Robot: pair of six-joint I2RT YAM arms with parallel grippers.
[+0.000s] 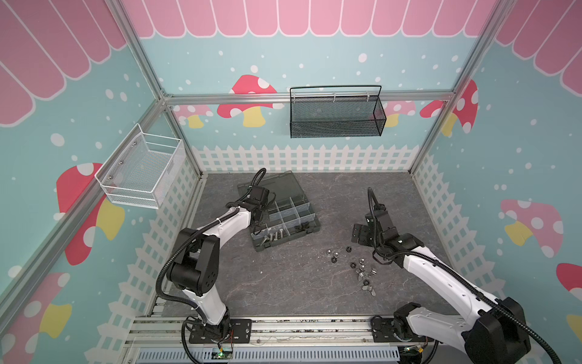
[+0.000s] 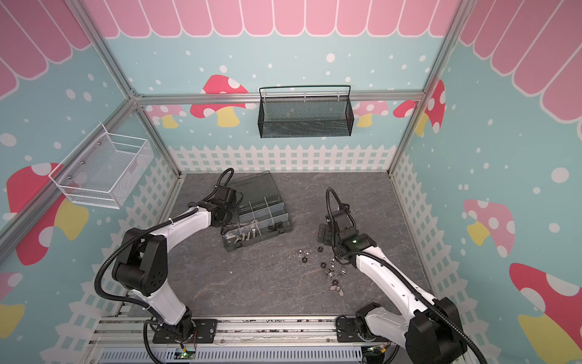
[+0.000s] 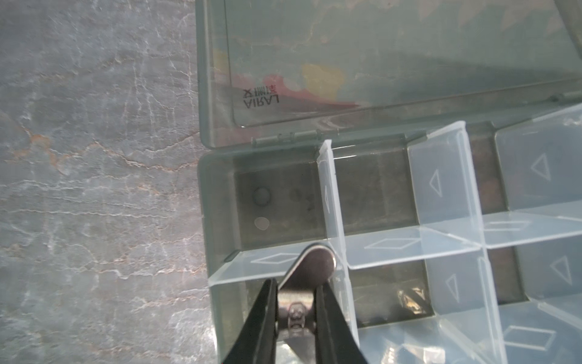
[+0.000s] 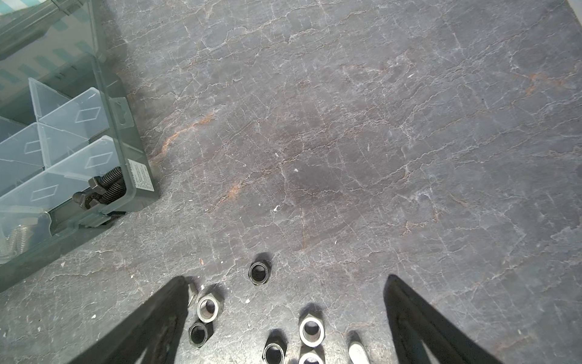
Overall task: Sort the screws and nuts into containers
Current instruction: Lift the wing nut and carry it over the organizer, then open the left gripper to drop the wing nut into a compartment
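While poised over the open smoky dark-grey translucent plastic organizer box (image 1: 285,184), pinches a small silver wing nut (image 3: 315,264) between the thin black fingers (image 3: 267,302) of the left gripper (image 3: 296,282). Hangs that nut above the clear dividers (image 3: 329,195), just beside the hinge-side corner compartment at the box's outer wall. Holds the right gripper (image 4: 286,278) spread wide, low over the dark grey stone-patterned tabletop (image 4: 346,141), clear of the box. Shows loose silver and black hex nuts (image 4: 208,307) scattered on the tabletop between and near those spread fingers, with more wing nuts in the same cluster in both top views. Stores shiny silver hex-head screws (image 1: 273,237) in a front compartment, short black screws (image 4: 105,189) in the front corner compartment nearest the nuts.
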